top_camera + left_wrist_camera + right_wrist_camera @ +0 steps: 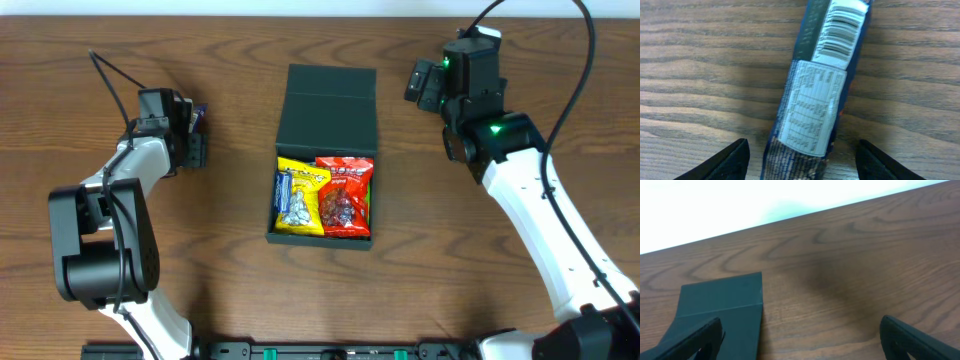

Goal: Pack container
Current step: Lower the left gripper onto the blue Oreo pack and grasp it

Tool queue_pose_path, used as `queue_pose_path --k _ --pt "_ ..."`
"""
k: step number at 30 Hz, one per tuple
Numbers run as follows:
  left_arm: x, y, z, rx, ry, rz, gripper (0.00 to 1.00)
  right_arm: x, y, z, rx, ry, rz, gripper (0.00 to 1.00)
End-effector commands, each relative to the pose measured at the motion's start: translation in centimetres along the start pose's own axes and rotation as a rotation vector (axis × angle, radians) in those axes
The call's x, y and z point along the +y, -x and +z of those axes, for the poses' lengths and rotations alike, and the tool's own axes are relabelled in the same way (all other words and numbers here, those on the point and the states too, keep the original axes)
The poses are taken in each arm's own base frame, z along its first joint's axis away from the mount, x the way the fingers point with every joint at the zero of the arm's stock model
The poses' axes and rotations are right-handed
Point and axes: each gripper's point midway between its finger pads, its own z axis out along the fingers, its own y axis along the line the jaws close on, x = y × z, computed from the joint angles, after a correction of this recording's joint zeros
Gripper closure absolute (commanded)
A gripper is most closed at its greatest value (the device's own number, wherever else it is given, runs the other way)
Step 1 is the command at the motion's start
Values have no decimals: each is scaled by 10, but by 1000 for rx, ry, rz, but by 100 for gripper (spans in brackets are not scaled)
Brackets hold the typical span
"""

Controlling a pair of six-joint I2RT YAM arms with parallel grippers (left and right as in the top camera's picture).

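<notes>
Now | left gripper (802, 152) spread astride snack pack (812, 100), container (330, 110) to its right | right gripper (801, 330) spread beyond container

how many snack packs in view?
3. A yellow pack and a red pack lie side by side in the container; a dark blue pack lies on the table between the fingers of the open left gripper. Others may be hidden under those two.

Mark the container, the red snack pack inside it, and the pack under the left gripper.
container (330, 105): overhead view, on its open flap lid.
red snack pack (345, 197): overhead view, middle of the pack's face.
dark blue pack (812, 107): left wrist view, on its white nutrition label.
</notes>
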Motion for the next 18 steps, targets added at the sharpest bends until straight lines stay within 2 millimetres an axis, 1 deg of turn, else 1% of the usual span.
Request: queue_pose_path --k 1,3,4,6,13,17,18 --pt "-2 0 6 6 -31 1 31 -7 1 0 -5 -24 -6 1" --pt "-2 0 6 7 -32 2 48 -7 1 0 -5 -24 -6 1" --pt "-2 -1 6 10 -33 1 58 -7 1 0 -5 -24 -6 1" --pt "-3 -3 6 18 -39 2 71 -7 1 0 -5 -24 -6 1" --pt "-5 -10 5 48 -45 -35 85 -8 2 0 -7 -29 -6 1" --pt "-5 -6 -6 39 -44 -74 91 -16 4 2 -10 -46 5 1" --pt "-5 -3 -13 28 -47 -75 91 -18 5 2 -11 -50 7 1"
